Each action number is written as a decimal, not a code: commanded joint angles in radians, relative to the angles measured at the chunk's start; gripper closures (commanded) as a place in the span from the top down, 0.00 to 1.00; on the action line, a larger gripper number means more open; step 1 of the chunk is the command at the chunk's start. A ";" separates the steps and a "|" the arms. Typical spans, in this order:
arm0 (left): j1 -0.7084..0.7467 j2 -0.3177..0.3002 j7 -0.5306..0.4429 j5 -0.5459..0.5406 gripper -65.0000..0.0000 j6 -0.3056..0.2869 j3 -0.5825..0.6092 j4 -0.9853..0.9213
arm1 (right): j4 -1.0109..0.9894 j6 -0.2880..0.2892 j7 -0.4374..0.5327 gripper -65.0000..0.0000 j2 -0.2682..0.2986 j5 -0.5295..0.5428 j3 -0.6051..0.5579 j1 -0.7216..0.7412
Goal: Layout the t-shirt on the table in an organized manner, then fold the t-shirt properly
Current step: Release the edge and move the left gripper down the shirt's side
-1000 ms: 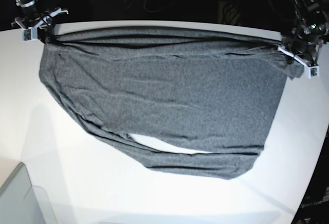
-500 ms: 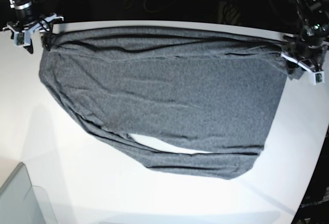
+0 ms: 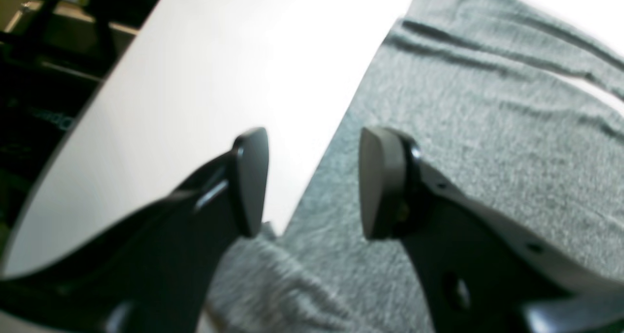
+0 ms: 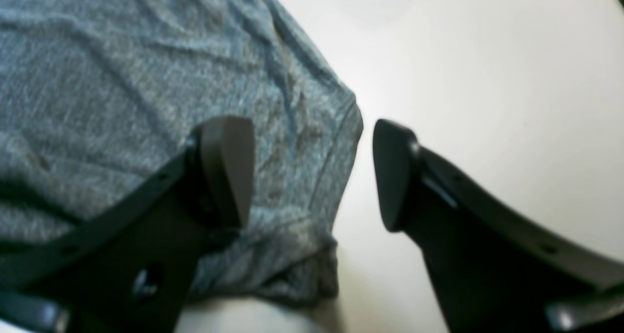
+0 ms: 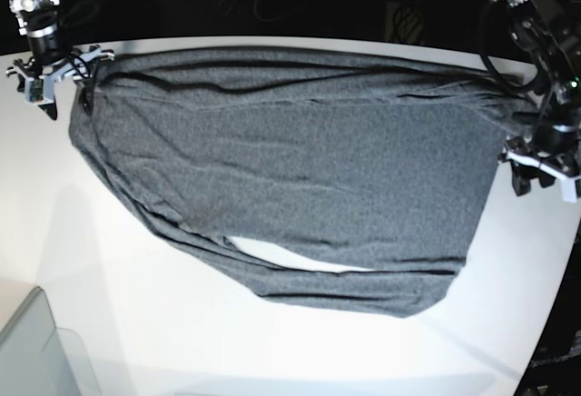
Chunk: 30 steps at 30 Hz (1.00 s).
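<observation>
Grey heathered knit, the t-shirt [image 5: 290, 173] lies spread across the far half of the white counter [image 5: 118, 323], its long upper edge running along the counter's far rim. Creases run lengthwise near that edge, and along the near side the fabric is bunched into a fold, with a sliver of white counter showing through a gap in it. The left end in the base view slopes down toward that fold; the right end drops almost straight.

Both wrist views show 2 dark fingers spread apart with nothing between them. The right gripper [image 4: 312, 172] hangs released over a hemmed corner of the shirt, 1 finger [image 4: 226, 162] above the cloth and the other above bare counter. The left gripper [image 3: 312, 182] is likewise released, straddling the shirt's side edge, with 1 finger [image 3: 378, 182] over the fabric and the other over the counter.

In the base view the right gripper [image 5: 50, 64] sits at the shirt's upper left corner, and the left gripper [image 5: 542, 167] just beside its right edge.
</observation>
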 commanded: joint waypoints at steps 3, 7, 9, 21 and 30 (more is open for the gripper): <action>-0.118 -0.013 -0.022 -0.009 0.45 0.003 0.037 -0.089 | 0.014 -0.004 0.030 0.60 -0.015 0.018 0.002 0.033; -0.260 -0.020 -0.042 -0.009 0.45 0.003 0.080 -0.283 | 0.010 -0.004 0.030 0.60 -0.031 0.016 0.001 0.072; -0.337 -0.033 -0.063 -0.009 0.47 0.006 0.116 -0.395 | 0.007 -0.004 0.030 0.60 -0.048 0.014 -0.022 0.082; -0.670 -0.102 -0.396 -0.007 0.88 0.009 0.450 -1.034 | 0.010 -0.004 -0.111 0.59 -0.069 0.014 -0.059 0.119; -0.684 -0.107 -0.442 -0.010 0.88 0.011 0.498 -1.114 | 0.013 -0.004 -0.109 0.59 -0.037 0.014 -0.068 0.138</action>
